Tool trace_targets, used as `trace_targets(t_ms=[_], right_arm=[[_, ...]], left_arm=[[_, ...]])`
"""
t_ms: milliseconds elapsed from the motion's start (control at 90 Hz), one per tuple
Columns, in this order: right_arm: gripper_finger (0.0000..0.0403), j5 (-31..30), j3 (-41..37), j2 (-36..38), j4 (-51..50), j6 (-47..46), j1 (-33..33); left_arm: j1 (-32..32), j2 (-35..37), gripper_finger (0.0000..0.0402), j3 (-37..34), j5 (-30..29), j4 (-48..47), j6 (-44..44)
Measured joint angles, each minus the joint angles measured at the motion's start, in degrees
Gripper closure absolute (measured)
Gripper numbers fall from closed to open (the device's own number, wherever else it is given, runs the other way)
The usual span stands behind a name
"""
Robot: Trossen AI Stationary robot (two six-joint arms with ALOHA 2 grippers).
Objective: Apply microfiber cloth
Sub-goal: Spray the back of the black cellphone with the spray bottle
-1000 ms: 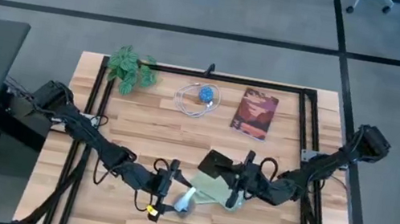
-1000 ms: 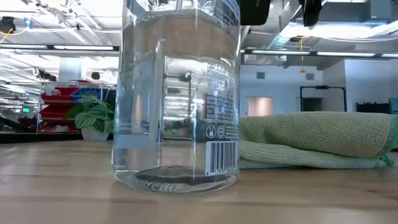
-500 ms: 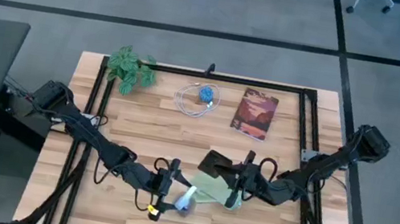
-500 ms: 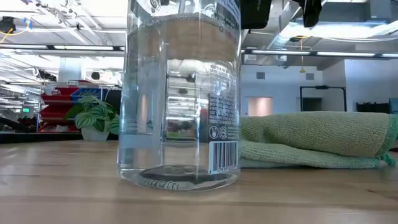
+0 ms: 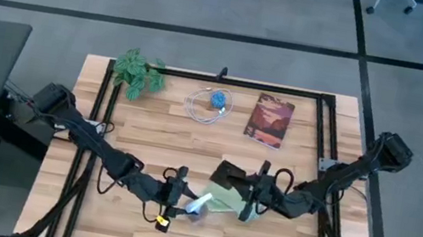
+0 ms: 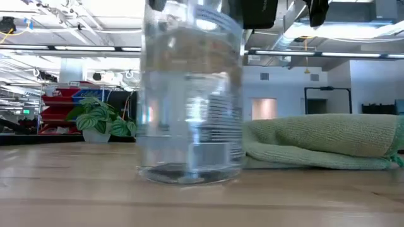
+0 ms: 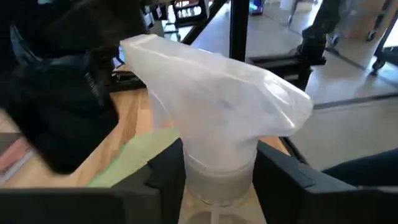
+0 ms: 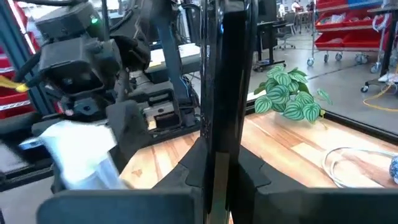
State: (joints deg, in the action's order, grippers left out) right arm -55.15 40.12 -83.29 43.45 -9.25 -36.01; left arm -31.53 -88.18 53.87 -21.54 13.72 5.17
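Both claws work near the bench's front edge: left gripper [image 5: 179, 196] grasps the bottle [image 5: 195, 208]; right gripper [image 5: 250, 201], clenched, holds the black phone.

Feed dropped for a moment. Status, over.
Left fingers shut on spray bottle. Right fingers shut on black phone. Microfiber cloth folded on table, ungripped; bottle beside it.

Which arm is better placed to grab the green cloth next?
Probably left: the left gripper holds only the spray bottle beside the cloth and could set it down, while the right gripper is clamped on the phone.
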Motion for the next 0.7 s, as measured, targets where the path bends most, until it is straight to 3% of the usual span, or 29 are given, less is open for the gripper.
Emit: trace_targets(t_ms=[144, 278, 489, 700], right_arm=[[0.0386, -3.51, 0.00, 1.74, -0.29, 2.97, -1.52], [0.0386, -3.50, 0.00, 3.44, -4.45, 1.82, -1.92], [0.0386, -3.48, -0.02, 3.88, -12.33, -4.74, -1.87], [0.0387, -3.46, 0.00, 3.88, -15.18, -7.72, -1.87]], left_arm=[[-0.80, 4.45, 0.0182, -0.02, -0.41, -10.45, 3.31], [-1.94, 7.02, 0.0170, -0.07, -6.07, -17.40, 7.26], [-4.79, 7.62, 0.0186, -0.13, -17.88, -22.56, 11.63], [-5.39, 6.45, 0.0222, -0.09, -20.85, -22.02, 15.87]])
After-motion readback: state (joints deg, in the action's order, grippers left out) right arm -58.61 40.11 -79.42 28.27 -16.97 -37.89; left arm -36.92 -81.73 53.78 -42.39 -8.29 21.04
